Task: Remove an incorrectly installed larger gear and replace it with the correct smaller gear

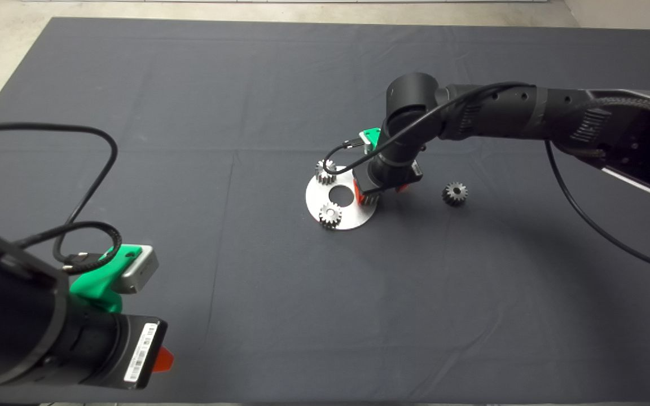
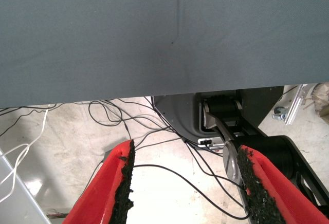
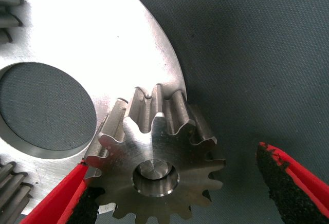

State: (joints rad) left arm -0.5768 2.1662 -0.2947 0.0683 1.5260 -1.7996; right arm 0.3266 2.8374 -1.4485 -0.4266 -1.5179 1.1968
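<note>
The larger gear [image 3: 154, 162], thick grey steel with coarse teeth, sits on a pin at the rim of a round silver plate [image 3: 103, 34]. My right gripper [image 3: 175, 178] is open and straddles it: one pad [image 3: 85, 203] touches the gear's teeth, the other pad [image 3: 277, 183] stands clear of it. From above, the right gripper [image 1: 378, 194] covers most of that gear on the plate [image 1: 353, 217]. The smaller gear [image 1: 455, 193], dark, lies on the mat just right of the plate. My left gripper [image 1: 161, 359] waits at the lower left, open and holding nothing.
Two small silvery gears [image 1: 325, 171] [image 1: 330, 215] stand on the plate's far and near left rim, around its centre hole [image 1: 340, 195]. The left wrist view shows the mat's edge [image 2: 154, 93], floor cables and the robot's base below it.
</note>
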